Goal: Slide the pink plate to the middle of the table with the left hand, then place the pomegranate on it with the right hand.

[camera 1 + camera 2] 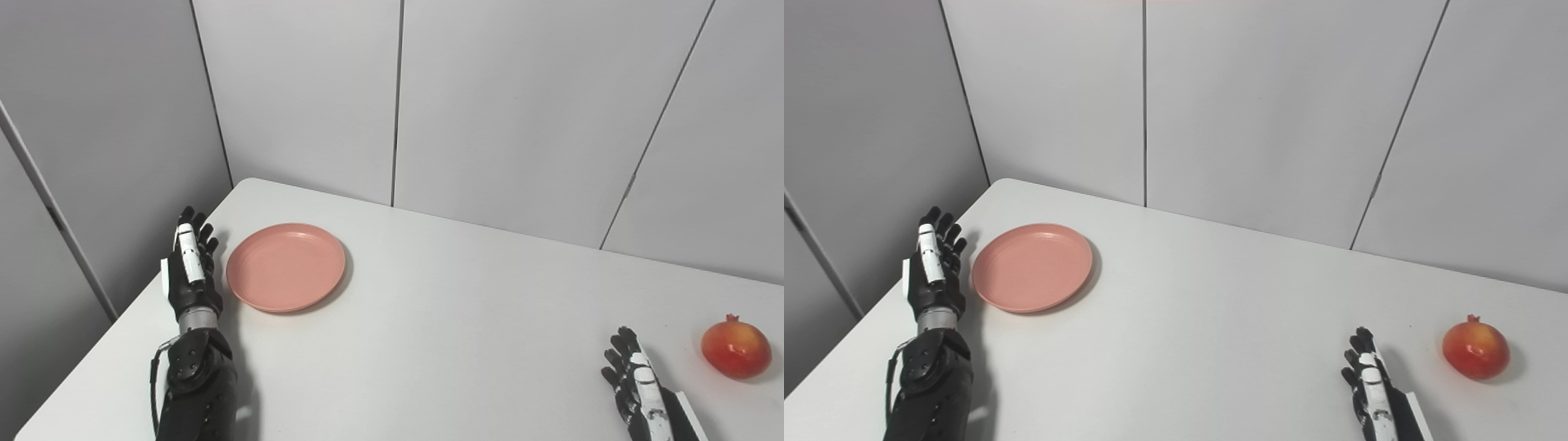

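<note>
A round pink plate (285,267) lies empty on the white table (441,318), toward its left side. Just left of the plate's rim stands my left hand (191,262), black with white panels, fingers straight and apart, holding nothing; a narrow gap separates it from the plate. A red-orange pomegranate (735,349) rests near the table's right edge. My right hand (634,378) is low at the front right, a short way left of the pomegranate, fingers spread and empty.
Grey wall panels (490,110) rise directly behind the table's far edge. The table's left edge (122,318) runs close beside my left forearm.
</note>
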Controlling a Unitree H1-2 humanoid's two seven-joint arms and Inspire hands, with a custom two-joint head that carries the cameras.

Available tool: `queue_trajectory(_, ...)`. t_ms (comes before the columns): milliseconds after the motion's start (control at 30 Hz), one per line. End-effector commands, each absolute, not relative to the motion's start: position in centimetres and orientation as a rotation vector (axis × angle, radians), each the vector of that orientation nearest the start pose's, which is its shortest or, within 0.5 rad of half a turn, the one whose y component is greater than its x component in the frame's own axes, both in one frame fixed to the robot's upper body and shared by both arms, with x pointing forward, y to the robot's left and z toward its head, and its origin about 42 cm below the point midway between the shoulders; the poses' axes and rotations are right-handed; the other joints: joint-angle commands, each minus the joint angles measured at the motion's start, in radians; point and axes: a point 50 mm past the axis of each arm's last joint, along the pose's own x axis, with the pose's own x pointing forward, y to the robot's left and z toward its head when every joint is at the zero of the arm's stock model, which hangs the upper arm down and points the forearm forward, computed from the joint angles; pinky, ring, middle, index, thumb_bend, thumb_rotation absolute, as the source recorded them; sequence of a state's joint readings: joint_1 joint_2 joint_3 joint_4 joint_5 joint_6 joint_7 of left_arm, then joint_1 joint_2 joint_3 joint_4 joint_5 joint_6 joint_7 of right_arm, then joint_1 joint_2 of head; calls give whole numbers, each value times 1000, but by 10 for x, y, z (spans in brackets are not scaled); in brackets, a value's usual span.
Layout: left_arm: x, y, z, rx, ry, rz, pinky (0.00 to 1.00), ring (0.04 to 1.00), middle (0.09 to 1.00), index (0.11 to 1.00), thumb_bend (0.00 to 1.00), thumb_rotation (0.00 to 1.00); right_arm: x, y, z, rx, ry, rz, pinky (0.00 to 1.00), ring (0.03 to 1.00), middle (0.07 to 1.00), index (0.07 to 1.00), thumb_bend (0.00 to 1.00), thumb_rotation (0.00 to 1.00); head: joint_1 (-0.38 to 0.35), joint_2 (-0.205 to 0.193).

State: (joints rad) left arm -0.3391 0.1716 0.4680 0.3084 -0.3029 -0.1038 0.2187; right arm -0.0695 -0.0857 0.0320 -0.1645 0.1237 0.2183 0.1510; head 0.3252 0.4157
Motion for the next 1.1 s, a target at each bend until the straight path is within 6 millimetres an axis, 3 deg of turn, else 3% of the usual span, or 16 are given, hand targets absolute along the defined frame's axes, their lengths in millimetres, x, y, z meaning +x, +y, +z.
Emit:
queue_trajectory(0, 373, 394, 164, -250, -295, 604, 930, 914, 911, 879, 379, 1000, 303, -214, 161, 24, -95, 228, 1000, 1000, 1000, 993, 136, 1000, 0, 1)
queue_trajectory(500, 382, 395, 148, -278, -227, 600, 891, 896, 897, 882, 383, 1000, 303, -214, 160, 22, -96, 234, 1000, 1000, 1000, 996, 146, 1000, 0, 0)
queue_trajectory(767, 388, 388, 142, -304, -209, 538, 900, 905, 900, 867, 339, 991, 303, -213, 160, 22, -94, 232, 1000, 1000, 1000, 995, 150, 1000, -3, 2)
queue_trajectory(1067, 392, 383, 139, -288, -166, 474, 883, 901, 903, 877, 360, 1000, 303, -213, 159, 24, -94, 235, 1000, 1000, 1000, 997, 155, 1000, -12, 3)
